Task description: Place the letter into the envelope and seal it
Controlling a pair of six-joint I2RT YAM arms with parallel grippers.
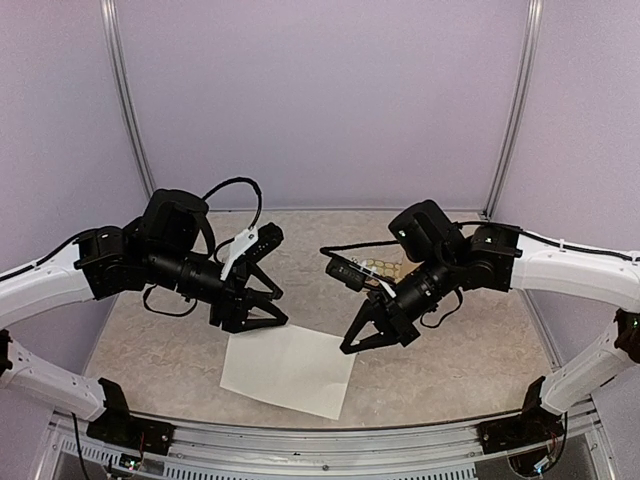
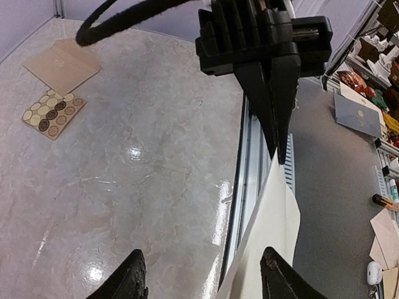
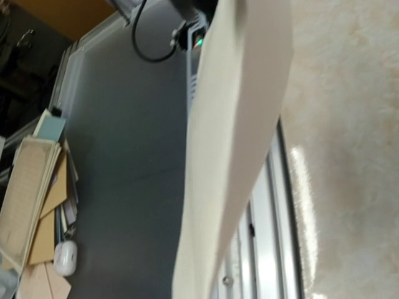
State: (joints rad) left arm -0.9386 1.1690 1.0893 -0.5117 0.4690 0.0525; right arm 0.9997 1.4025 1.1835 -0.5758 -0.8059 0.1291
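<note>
The letter (image 1: 290, 372) is a plain cream-white sheet held up over the front middle of the table. My right gripper (image 1: 353, 343) is shut on its right top corner; the left wrist view shows those fingers (image 2: 278, 118) pinched to a point on the sheet (image 2: 269, 230). My left gripper (image 1: 263, 316) is open at the middle of the sheet's top edge, its fingertips (image 2: 133, 274) wide apart with the paper's edge between them, near the right one. In the right wrist view the sheet (image 3: 234, 143) fills the middle and hides the fingers. A tan envelope (image 2: 62, 62) lies flat at the far side.
A card of round gold and brown stickers (image 2: 53, 112) lies beside the envelope; it also shows behind the right arm in the top view (image 1: 381, 268). The table's metal front rail (image 1: 320, 445) runs just below the sheet. Purple walls enclose the table.
</note>
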